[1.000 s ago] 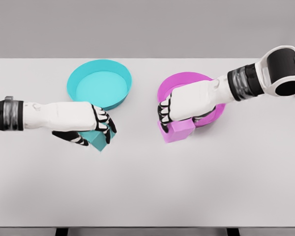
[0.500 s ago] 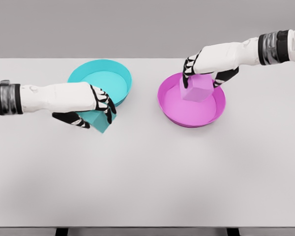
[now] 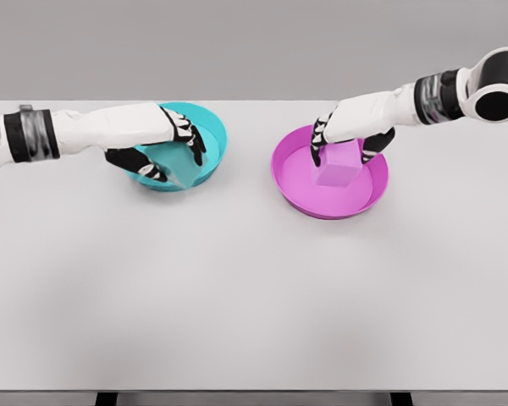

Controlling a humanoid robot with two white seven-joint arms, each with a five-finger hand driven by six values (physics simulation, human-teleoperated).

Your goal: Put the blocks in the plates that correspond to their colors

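In the head view a cyan plate [image 3: 210,127] stands at the back left of the white table. My left hand [image 3: 171,150] is over it, shut on the cyan block [image 3: 179,167], which is above the plate's front rim. A magenta plate [image 3: 356,196] stands at the back right. The magenta block [image 3: 338,167] is inside it, low over or on its floor; I cannot tell which. My right hand [image 3: 343,144] is shut on that block from above, thumb on its right side.
The white table [image 3: 254,288] spreads wide in front of both plates. Its front edge runs along the bottom of the picture, its back edge just behind the plates.
My left hand carried the cyan block up and back, from beside the cyan plate to over its front part. The right hand lowered the magenta block deeper into the magenta plate.
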